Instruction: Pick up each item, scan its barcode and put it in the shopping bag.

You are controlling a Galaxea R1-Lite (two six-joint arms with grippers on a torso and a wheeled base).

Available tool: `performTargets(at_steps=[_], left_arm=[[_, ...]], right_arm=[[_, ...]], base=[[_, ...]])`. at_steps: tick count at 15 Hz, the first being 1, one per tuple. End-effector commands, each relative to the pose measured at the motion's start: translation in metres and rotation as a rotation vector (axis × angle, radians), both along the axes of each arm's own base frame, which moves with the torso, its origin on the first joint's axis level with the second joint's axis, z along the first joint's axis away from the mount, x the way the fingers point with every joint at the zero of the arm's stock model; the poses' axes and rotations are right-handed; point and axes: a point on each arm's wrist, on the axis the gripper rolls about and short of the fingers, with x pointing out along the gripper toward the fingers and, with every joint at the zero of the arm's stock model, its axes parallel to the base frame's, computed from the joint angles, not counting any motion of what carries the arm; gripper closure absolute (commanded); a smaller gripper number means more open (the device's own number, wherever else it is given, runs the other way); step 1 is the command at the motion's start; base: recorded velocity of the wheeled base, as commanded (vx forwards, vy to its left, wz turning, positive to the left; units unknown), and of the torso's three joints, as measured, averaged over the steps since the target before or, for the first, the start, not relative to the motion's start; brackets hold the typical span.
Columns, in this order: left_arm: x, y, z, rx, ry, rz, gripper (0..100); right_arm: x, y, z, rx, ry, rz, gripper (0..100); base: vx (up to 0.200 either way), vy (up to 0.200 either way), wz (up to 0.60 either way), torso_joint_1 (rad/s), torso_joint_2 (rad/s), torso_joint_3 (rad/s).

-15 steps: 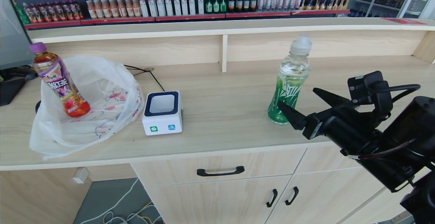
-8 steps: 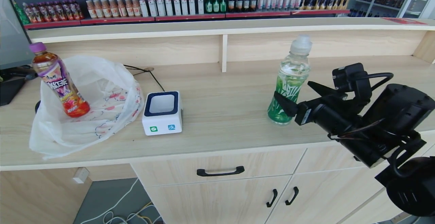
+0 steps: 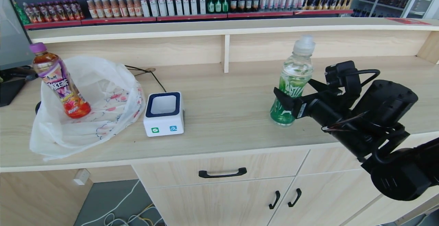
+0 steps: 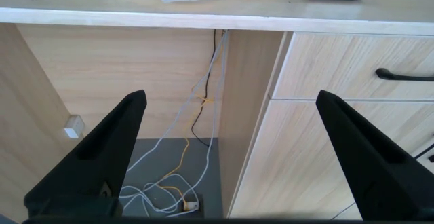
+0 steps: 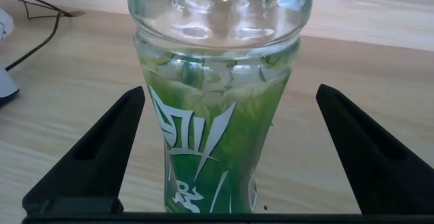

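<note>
- Right hand (image 3: 293, 87): open, jaws spread either side of the green bottle (image 3: 294, 71), level with its label, not clamped.
- Bottle stands upright on the tabletop (image 3: 223, 116), right half, nearer the front edge.
- Looks mostly full, so some weight. It's tall and tippy. Thin plastic wall probably gives, and the label film is likely slick.
- Best hold, I'd say: the narrow waist at the label, square on, moderate squeeze.
- Scanner (image 3: 164, 113) sits mid-tabletop, shopping bag (image 3: 103, 82) by the left edge.
- Left hand (image 4: 227, 102): open, below the front edge.
</note>
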Motion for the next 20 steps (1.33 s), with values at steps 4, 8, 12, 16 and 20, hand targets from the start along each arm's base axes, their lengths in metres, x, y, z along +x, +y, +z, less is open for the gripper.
performTargets(at_steps=[4, 8, 12, 16, 20], left_arm=[[0.000, 0.000, 0.000, 0.000, -0.001, 0.001, 0], [0.000, 0.000, 0.000, 0.000, -0.001, 0.000, 0], [0.000, 0.000, 0.000, -0.001, -0.001, 0.000, 0], [0.000, 0.000, 0.000, 0.000, -0.001, 0.000, 0], [0.000, 0.000, 0.000, 0.000, -0.001, 0.001, 0]], right_arm=[[0.014, 0.002, 0.001, 0.007, -0.018, -0.012, 0], [0.022, 0.006, 0.007, 0.018, -0.049, -0.011, 0], [0.023, 0.006, 0.010, 0.017, -0.052, -0.009, 0], [0.028, 0.009, 0.020, 0.020, -0.061, -0.010, 0], [0.029, 0.009, 0.020, 0.015, -0.053, -0.010, 0]], base=[[0.000, 0.000, 0.00, 0.000, 0.00, 0.000], [0.000, 0.000, 0.00, 0.000, 0.00, 0.000], [0.000, 0.000, 0.00, 0.000, 0.00, 0.000], [0.000, 0.000, 0.00, 0.000, 0.00, 0.000], [0.000, 0.000, 0.00, 0.000, 0.00, 0.000]])
